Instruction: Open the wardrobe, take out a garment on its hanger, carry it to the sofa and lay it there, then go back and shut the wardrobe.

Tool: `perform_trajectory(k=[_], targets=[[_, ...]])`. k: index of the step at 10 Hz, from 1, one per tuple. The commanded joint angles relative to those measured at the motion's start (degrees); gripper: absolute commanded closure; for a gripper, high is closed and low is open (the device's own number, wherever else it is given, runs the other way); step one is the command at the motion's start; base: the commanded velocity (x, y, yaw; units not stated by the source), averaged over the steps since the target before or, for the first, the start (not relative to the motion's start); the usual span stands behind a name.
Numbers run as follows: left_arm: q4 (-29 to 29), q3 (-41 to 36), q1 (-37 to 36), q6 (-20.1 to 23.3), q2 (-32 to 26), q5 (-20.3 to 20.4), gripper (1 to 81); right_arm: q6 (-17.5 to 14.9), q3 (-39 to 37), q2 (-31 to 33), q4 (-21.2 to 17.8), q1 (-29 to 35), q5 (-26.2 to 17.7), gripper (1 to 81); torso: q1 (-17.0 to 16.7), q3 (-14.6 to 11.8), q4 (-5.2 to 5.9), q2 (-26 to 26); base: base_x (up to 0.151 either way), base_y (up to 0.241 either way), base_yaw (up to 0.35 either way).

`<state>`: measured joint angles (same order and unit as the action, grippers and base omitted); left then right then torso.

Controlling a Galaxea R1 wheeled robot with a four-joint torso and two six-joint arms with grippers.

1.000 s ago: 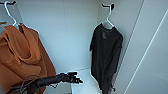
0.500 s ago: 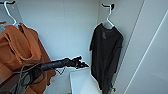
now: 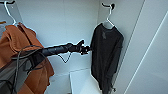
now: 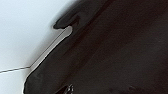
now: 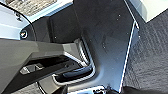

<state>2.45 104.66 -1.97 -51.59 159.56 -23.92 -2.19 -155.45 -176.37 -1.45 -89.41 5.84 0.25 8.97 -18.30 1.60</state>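
**Left arm reaching to the black shirt inside the open wardrobe**

The black shirt is hanging inside the wardrobe, toward its right side, just beside the right inner wall. It is thin, plain and limp, draping in soft folds. Its long axis is running straight up and down, neck uppermost, hem near the wardrobe floor. The white hanger is carrying it by the shoulders, its hook pointing up to a dark peg.

The left gripper is reaching in from the left, arm stretched level, its tip sitting at the shirt's near edge at chest height. Whether it is touching the cloth cannot be told, but its fingers are fully parted. In the left wrist view dark cloth is showing very close.

An orange hooded garment is hanging at the left, well apart from the shirt.
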Motion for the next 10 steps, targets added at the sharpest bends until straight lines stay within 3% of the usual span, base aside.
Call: perform_trajectory(k=[1, 3, 5, 7, 10], targets=[[-6.6, 1.0, -16.2, -2.3, 1.9, 1.9, 1.0, -0.2, 0.9, -0.1, -0.3, 1.3, -3.4, 1.0, 0.0, 0.0, 0.00, 0.0, 0.000, 0.000, 0.000], [-11.5, 2.2, -18.2, -4.0, 2.7, 3.9, 1.0, -0.2, 1.0, 0.0, -0.4, 1.3, -3.3, 1.0, 0.0, 0.0, 0.00, 0.0, 0.000, 0.000, 0.000], [-13.9, 2.3, -19.7, -4.5, 2.9, 5.5, 1.0, -0.1, 1.0, 0.0, -0.4, 1.3, -3.3, 1.0, 0.0, -5.7, 0.00, 0.0, 0.000, 0.000, 0.000], [-15.5, 2.6, -21.9, -4.6, 2.9, 5.7, 1.0, -0.1, 1.0, -0.1, -0.4, 1.3, -3.4, 1.0, 0.0, -1.1, 0.00, 0.0, 0.000, 0.000, 0.000], [-21.9, 3.1, -24.6, -4.8, 2.7, 9.6, 1.0, 0.1, 0.9, -0.1, -0.4, 1.3, -3.3, 1.0, 0.0, -1.9, 0.00, 0.0, 0.000, 0.000, 0.000]])
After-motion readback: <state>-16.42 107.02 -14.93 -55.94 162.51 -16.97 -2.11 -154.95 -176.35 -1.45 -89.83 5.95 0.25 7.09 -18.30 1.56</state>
